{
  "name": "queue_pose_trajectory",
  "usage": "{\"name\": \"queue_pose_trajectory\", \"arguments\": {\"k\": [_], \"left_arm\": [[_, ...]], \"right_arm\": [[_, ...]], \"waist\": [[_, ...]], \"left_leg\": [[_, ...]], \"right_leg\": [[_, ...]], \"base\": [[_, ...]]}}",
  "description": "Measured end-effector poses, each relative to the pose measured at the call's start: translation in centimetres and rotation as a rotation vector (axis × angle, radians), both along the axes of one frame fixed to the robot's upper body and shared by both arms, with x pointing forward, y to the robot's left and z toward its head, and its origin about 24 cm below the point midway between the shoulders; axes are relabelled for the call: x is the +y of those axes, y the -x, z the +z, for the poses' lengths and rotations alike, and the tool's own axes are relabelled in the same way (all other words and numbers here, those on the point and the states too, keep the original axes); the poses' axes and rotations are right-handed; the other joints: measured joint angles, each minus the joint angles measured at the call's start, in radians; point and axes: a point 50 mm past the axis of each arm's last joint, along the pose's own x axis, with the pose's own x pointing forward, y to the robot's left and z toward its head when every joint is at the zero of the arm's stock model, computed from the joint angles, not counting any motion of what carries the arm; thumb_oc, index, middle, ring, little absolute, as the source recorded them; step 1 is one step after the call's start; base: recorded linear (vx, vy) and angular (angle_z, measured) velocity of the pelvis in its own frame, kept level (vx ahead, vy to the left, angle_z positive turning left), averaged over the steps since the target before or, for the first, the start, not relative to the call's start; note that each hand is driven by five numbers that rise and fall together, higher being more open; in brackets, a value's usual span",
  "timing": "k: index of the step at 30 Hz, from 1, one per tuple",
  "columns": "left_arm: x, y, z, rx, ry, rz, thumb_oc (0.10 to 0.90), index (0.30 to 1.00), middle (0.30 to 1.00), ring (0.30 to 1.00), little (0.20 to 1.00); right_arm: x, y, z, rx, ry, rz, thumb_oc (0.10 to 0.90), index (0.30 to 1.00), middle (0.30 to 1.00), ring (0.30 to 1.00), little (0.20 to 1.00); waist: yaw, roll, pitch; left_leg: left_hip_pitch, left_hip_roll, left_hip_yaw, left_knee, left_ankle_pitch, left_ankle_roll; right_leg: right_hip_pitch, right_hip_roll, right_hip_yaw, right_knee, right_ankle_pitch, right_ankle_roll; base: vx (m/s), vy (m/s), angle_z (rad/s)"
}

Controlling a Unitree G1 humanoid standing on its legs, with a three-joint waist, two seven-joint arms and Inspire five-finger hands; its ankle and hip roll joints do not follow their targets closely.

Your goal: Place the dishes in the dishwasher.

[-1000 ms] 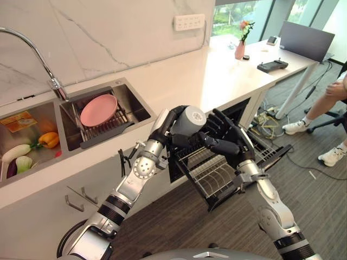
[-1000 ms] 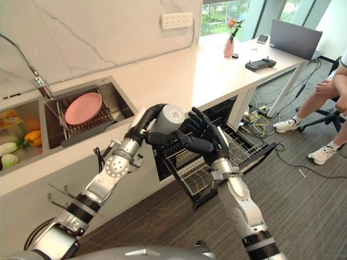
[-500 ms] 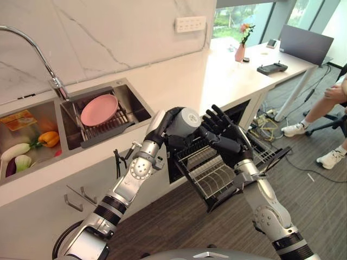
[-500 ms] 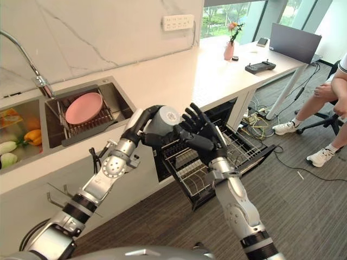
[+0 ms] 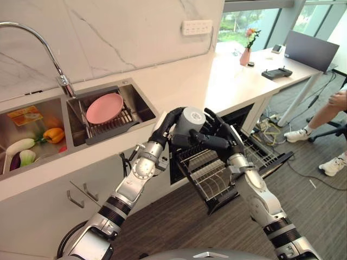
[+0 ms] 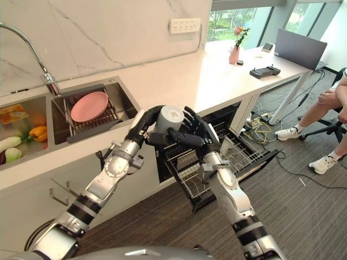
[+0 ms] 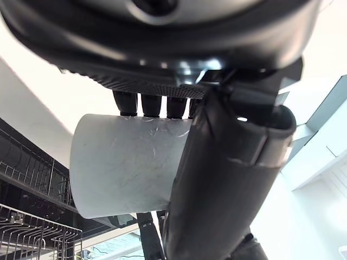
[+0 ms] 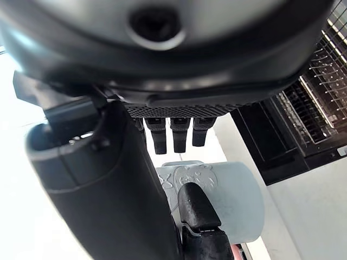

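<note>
The left hand (image 5: 172, 129) is holding a pale grey cup (image 5: 189, 119) in mid-air, its fingers (image 7: 153, 104) and thumb clenched around the cup's wall. The right hand (image 5: 221, 138) is meeting it from 3 o'clock, its fingers (image 8: 173, 134) resting on the cup, not clearly gripping. Directly below, at 6 o'clock, the pulled-out dishwasher rack (image 5: 209, 173) is standing open, with free air between cup and wires. At 10 o'clock a pink plate (image 5: 104, 108) is lying on the sink (image 5: 135, 103) rack, set into the white desk (image 5: 217, 76).
</note>
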Motion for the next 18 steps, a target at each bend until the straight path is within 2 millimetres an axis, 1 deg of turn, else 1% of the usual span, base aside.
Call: {"name": "queue_pose_trajectory", "arguments": {"k": [3,7,13,17,18], "left_arm": [[0.1,0.0,-0.1,0.028,0.043,0.000,0.400,0.300,0.300,0.300,0.300],[0.2,-0.1,0.0,0.050,0.070,0.000,0.400,0.300,0.300,0.300,0.300],[0.6,-0.1,-0.1,0.067,0.048,-0.002,0.400,0.300,0.300,0.300,0.300],[1.0,-0.2,-0.3,0.093,0.031,-0.016,0.400,0.300,0.300,0.300,0.300],[1.1,-0.2,-0.4,0.107,0.020,-0.033,0.400,0.300,0.300,0.300,0.300]], "right_arm": [[0.1,-0.3,-0.1,0.002,0.014,0.001,0.800,0.900,0.900,0.900,0.900],[0.1,-0.6,0.2,-0.016,0.045,0.004,0.800,0.900,0.900,0.900,0.900],[0.5,-0.8,0.2,-0.021,0.092,0.031,0.800,0.900,0.900,0.900,0.900],[0.5,-1.3,0.2,-0.021,0.134,0.076,0.800,0.900,0.900,0.900,0.900],[0.2,-1.5,0.2,-0.019,0.164,0.112,0.800,0.900,0.900,0.900,0.900]], "waist": [[0.002,0.000,0.000],[0.022,0.000,0.000],[0.032,0.000,0.000],[0.035,0.000,0.000],[0.036,0.000,0.000]], "left_leg": [[-0.002,0.000,-0.015,-0.001,0.002,0.000],[-0.009,-0.001,-0.022,0.000,0.003,0.001],[-0.019,-0.002,-0.040,0.003,0.009,0.002],[-0.020,-0.002,-0.041,0.003,0.011,0.003],[-0.020,-0.002,-0.042,0.003,0.011,0.003]], "right_leg": [[0.007,0.000,-0.015,-0.002,-0.003,-0.001],[0.006,0.000,-0.023,-0.002,-0.004,-0.001],[0.007,0.000,-0.040,0.000,-0.004,-0.001],[0.007,0.000,-0.042,0.000,-0.004,-0.001],[0.007,0.000,-0.042,-0.002,-0.004,-0.001]], "base": [[0.00,-0.003,0.14],[-0.01,-0.003,0.06],[0.00,-0.006,0.08],[0.00,0.000,0.00],[0.00,0.000,0.00]]}}
